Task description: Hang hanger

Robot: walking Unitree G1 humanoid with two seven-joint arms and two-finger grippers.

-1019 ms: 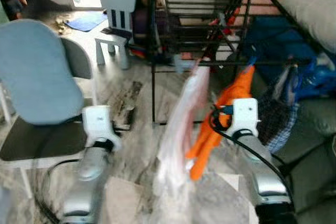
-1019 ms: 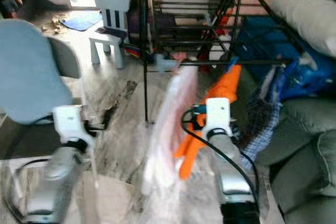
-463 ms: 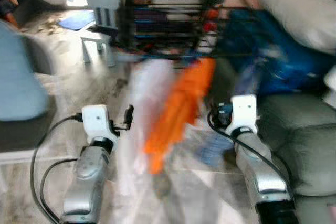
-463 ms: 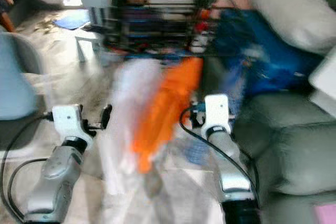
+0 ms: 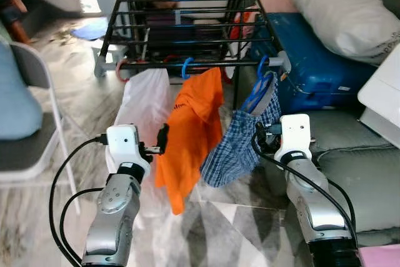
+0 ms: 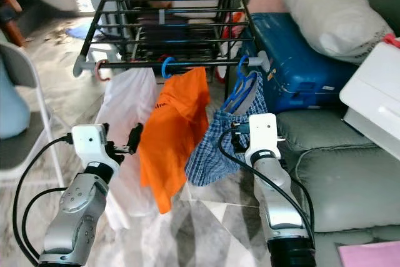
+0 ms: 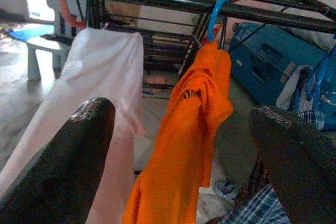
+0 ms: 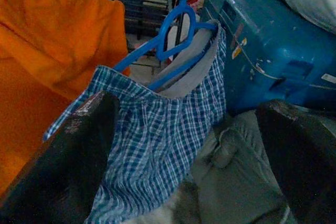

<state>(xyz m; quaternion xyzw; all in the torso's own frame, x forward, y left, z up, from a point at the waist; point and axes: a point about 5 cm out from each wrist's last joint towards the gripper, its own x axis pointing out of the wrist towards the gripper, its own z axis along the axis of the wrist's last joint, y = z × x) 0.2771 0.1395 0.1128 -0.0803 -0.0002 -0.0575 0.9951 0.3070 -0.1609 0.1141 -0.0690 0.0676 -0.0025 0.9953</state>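
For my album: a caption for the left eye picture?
Three hangers on the rack: white, orange shirt, plaid shorts.

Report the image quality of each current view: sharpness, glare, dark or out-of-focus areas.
Both eye views: sharp, bright glare on the floor at top left. Left wrist view: orange shirt clear, near fingers dark and soft. Right wrist view: plaid garment clear, fingers blurred.

Blue plastic hanger (image 5: 259, 89) hooked on front rail of black drying rack (image 5: 187, 17), near its right end. Carries blue plaid garment (image 5: 240, 142), draped crooked, hanging low. Orange shirt (image 5: 187, 132) hangs just beside; pale garment (image 5: 144, 101) further left.
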